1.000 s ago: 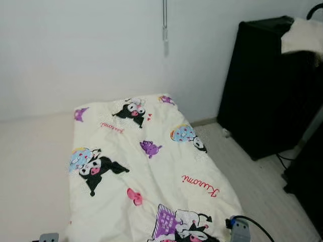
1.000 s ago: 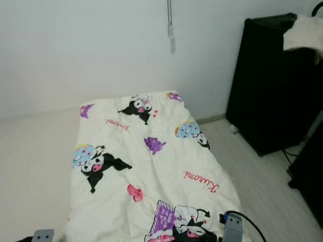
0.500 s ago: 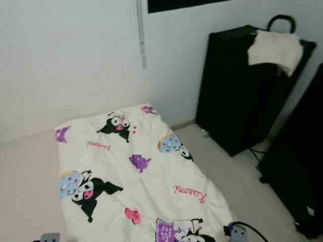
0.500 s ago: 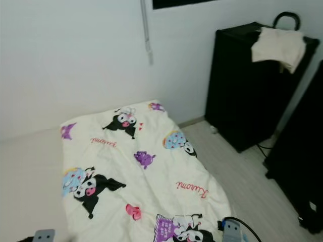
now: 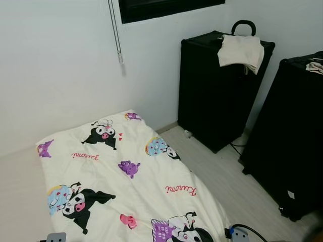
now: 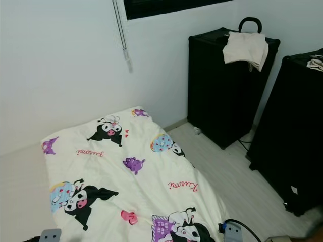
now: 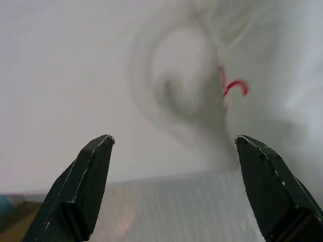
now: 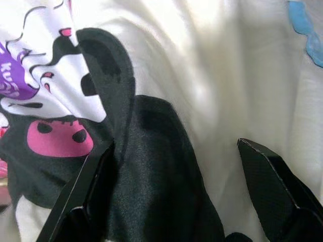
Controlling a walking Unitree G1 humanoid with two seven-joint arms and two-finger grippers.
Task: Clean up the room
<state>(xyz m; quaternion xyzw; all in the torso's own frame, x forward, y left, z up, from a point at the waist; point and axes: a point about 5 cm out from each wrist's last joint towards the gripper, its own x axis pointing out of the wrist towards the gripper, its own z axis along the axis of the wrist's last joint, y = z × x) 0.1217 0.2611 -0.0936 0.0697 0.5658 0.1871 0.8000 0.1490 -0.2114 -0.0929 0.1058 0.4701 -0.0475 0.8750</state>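
Note:
A cream quilt (image 5: 121, 176) printed with black and purple cartoon figures lies spread flat on a bed against the white wall. A cream cloth (image 5: 241, 51) is draped over the top of a black suitcase (image 5: 212, 96) at the back right. My left gripper (image 7: 171, 176) is open, hovering over the edge of the pale bed beside the quilt. My right gripper (image 8: 181, 191) is open just above a black and pink cartoon print on the quilt (image 8: 151, 101). The wrists of both arms show at the bottom edge of the eye views.
A second black case (image 5: 290, 136) stands at the right with a pale item (image 5: 315, 65) on top. A black cable (image 5: 234, 147) runs along the light wood floor (image 5: 227, 181) between the cases. A blind cord (image 5: 117, 35) hangs on the wall.
The camera has turned to the right and lifted, so the quilt has slid left and the second black case has come into view. The quilt itself has not moved.

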